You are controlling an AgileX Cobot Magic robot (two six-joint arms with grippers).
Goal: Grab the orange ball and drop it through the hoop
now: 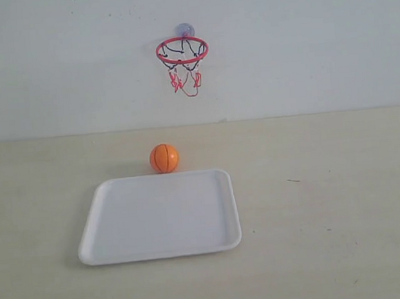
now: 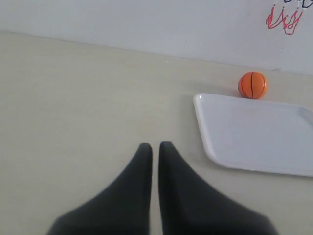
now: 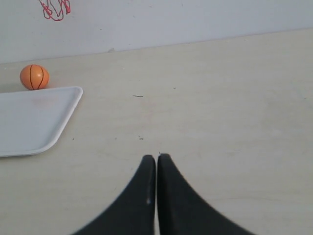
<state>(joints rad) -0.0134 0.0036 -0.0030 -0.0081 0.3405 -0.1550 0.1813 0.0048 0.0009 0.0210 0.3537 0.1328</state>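
Exterior, ball: orange ball (image 1: 164,158), round and glossy with thin black seams, is seen on the desk (image 1: 329,202) just beside the far rim of the white tray (image 1: 160,253).
Exterior, hoop: hoop (image 1: 183,61) is fixed on the pale wall (image 1: 316,43) above the ball; red ring, dark and red string net, bluish cup mount.
Exterior, tray: smooth, shallow, with rounded corners, nothing lying in it.
Left wrist, end effector: left end effector (image 2: 155,146) is held over bare desk, its dark tapered fingers drawn together with only a thin slit between, nothing gripped.
Left wrist, surroundings: tray corner lies between fingers and ball (image 2: 253,85).
Right wrist, end effector: right end effector (image 3: 156,157) is closed tip to tip, nothing gripped.
Right wrist, ball: ball (image 3: 34,77) well apart, behind the tray.
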